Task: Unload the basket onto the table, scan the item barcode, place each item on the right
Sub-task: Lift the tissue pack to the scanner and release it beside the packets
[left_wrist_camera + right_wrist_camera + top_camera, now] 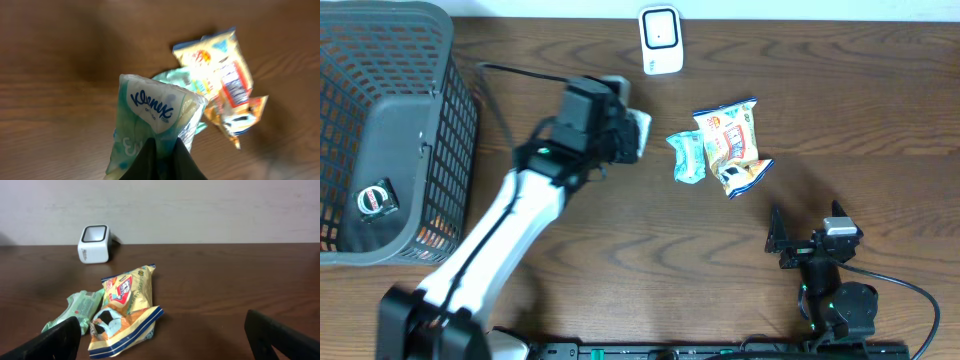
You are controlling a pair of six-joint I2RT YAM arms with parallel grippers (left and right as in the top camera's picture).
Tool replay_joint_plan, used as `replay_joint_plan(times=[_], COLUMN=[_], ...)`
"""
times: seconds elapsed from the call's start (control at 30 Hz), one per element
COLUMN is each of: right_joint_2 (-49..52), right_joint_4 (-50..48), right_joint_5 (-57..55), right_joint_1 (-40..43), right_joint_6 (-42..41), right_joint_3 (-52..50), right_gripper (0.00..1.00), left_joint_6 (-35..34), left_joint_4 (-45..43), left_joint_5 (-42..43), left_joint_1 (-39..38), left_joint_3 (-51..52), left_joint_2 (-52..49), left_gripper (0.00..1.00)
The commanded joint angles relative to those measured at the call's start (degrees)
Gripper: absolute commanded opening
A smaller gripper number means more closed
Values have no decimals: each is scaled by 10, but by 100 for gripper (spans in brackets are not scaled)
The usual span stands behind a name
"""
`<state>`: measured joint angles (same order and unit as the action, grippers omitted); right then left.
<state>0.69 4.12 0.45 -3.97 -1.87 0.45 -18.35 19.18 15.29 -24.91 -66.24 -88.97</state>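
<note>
Left arm (pixel 505 220) reaches toward 1 o'clock, left gripper (pixel 164 145) pinching tissues (pixel 155 115); right gripper (pixel 161 322), at 5 o'clock, agape.

The surface (pixel 620 250) is dark brown with a streaky wood grain. The basket (pixel 455 120) is grey, its walls an open grid. The scanner (pixel 660 40) is white with a dark window. The tissue pack (pixel 155 115) is white and pale teal with a white label lettered in blue. The snack bag (pixel 730 145) is yellow and orange, with red and white print and a blue-striped end. The wrapped pack (pixel 686 157) beside it is mint green. The left arm (pixel 510 220) is white with black joints, the left hand (pixel 164 147) black.
</note>
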Motion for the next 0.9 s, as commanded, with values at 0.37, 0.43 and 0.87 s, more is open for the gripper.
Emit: replay_joint_plan(times=[0.37, 0.43, 0.87], right_joint_2=[-3, -3, -3], right_joint_4=[2, 2, 2], right_joint_5=[-1, -1, -1], right_joint_1=[3, 3, 3], right_joint_6=[7, 7, 7], right_joint_3=[-1, -1, -1], right_gripper=[99, 99, 99], left_joint_6=[-8, -8, 10], left_joint_4=[-65, -68, -108], left_joint_5=[-34, -34, -34], left_joint_1=[-60, -60, -11], left_joint_3=[-5, -5, -23], left_joint_2=[-102, -101, 30], left_gripper=[35, 50, 57])
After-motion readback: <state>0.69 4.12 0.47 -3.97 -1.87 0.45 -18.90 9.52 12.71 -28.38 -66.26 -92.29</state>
